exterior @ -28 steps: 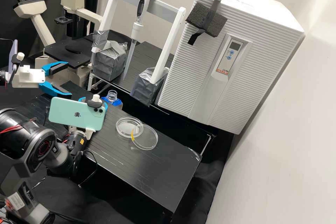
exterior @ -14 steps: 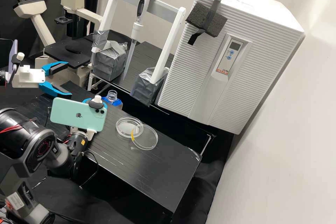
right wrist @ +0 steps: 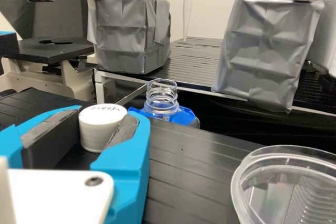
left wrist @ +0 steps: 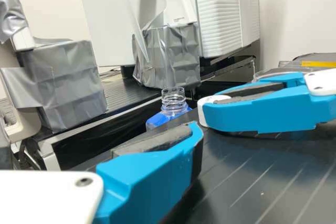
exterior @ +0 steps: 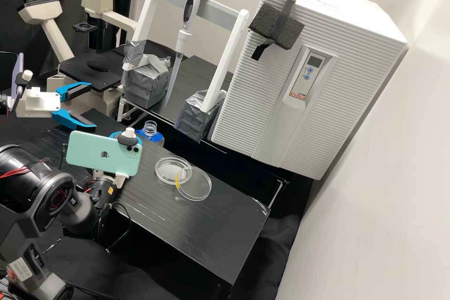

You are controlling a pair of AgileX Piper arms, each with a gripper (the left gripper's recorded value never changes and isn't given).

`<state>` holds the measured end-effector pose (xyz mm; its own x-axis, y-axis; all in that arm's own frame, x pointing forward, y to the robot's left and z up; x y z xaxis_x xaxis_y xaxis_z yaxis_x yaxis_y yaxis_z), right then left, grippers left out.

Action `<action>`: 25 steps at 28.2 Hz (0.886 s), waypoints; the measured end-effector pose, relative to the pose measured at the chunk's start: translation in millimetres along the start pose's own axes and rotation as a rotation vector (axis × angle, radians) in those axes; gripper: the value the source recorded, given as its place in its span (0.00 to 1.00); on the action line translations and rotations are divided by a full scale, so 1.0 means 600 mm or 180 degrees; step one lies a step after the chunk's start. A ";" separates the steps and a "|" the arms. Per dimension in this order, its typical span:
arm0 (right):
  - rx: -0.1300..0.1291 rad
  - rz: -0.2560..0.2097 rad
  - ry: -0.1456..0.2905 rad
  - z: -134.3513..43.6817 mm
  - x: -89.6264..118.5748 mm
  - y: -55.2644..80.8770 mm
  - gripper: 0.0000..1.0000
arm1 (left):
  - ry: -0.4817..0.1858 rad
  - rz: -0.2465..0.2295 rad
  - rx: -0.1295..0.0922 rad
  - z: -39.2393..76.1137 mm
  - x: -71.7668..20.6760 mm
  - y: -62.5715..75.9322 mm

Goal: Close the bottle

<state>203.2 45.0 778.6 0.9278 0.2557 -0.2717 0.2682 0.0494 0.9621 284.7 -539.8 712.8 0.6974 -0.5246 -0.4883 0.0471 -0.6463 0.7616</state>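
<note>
White cap point(right wrist: 101, 128) sits pinched upright between the blue fingers point(right wrist: 123, 156) of our right gripper point(right wrist: 98, 121), just short of the uncapped bottle point(right wrist: 161, 98) at the far edge of the bench point(exterior: 211, 225), ready, we judge, for its bare neck, contents unclear, while our left gripper point(exterior: 89, 105) hangs wide open, empty, well away from two empty petri dishes point(exterior: 183, 176).

My black bench point(exterior: 201, 229) sits central; a pale wall point(exterior: 375, 197) rises at three o'clock, black drape point(exterior: 11, 28) at ten o'clock.
</note>
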 end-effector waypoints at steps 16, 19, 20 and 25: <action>-0.0404 0.0283 0.0137 -0.022 0.049 0.027 0.00 | 0.0004 -0.0038 -0.0019 -0.001 0.000 -0.007; -0.0443 0.0343 0.0121 -0.022 0.064 0.033 0.00 | 0.0004 -0.0042 -0.0021 -0.001 0.000 -0.007; -0.0465 0.0358 0.0113 -0.021 0.067 0.035 0.00 | 0.0004 -0.0042 -0.0021 -0.001 0.000 -0.007; -0.0451 0.0431 0.0062 -0.016 0.083 0.042 0.00 | 0.0018 -0.0052 -0.0035 -0.001 -0.002 -0.009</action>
<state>253.7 68.5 789.4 0.9473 0.2878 -0.1404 0.1007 0.1485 0.9838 284.0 -535.6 709.4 0.7005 -0.5109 -0.4983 0.0664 -0.6486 0.7583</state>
